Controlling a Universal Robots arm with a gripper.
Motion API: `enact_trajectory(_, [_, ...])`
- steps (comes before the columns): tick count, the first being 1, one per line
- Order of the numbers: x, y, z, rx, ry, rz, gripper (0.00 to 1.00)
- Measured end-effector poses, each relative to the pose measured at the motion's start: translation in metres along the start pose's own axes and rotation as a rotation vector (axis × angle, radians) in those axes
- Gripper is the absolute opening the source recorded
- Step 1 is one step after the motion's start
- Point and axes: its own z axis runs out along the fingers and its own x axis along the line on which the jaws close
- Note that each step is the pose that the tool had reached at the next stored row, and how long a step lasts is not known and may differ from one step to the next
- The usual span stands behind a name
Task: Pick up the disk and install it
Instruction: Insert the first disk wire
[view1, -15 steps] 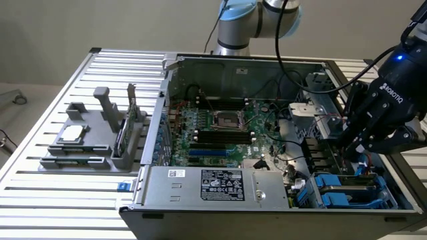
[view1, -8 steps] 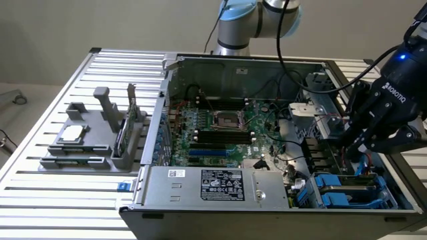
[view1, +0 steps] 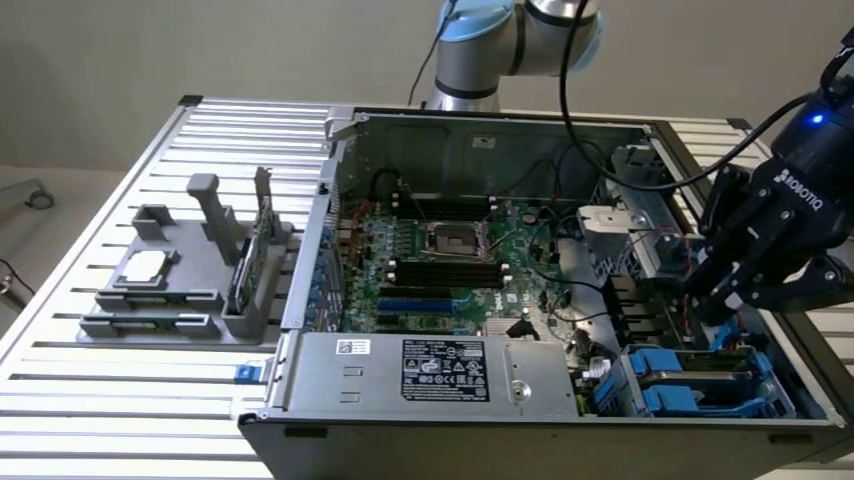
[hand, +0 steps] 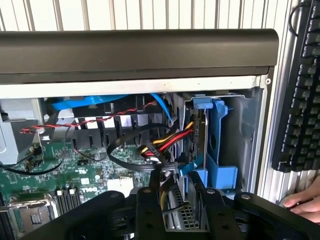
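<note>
Gripper (hand: 175, 210) is part open and empty at the case's (view1: 441, 122) right side, above the blue drive bay (view1: 694, 385). Disk judged rigid, moderately heavy, shock-sensitive; best held by its flat faces.

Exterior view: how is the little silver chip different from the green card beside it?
The silver chip is square and silver; the green card is long, thin and green. The silver chip lies flat; the green card stands on edge. Both sit in the grey holder outside the computer case.
</note>
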Motion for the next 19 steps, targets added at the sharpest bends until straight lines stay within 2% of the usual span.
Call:
enact_trajectory(8, [-0.0012, 0.0086, 0.0003, 0.0002, 0.0054, -0.001, 0.36])
enact_trajectory(12, [-0.0019, 0.0094, 0.0006, 0.0003, 0.0068, -0.001, 0.36])
enact_trajectory(13, [-0.0022, 0.0095, 0.0007, 0.0003, 0.0070, -0.001, 0.27])
enact_trajectory(14, [-0.0024, 0.0095, 0.0007, 0.0002, 0.0070, -0.001, 0.27])
enact_trajectory(16, [-0.0027, 0.0095, 0.0007, 0.0003, 0.0073, -0.002, 0.16])
enact_trajectory(19, [-0.0031, 0.0096, 0.0009, 0.0002, 0.0075, -0.001, 0.16])
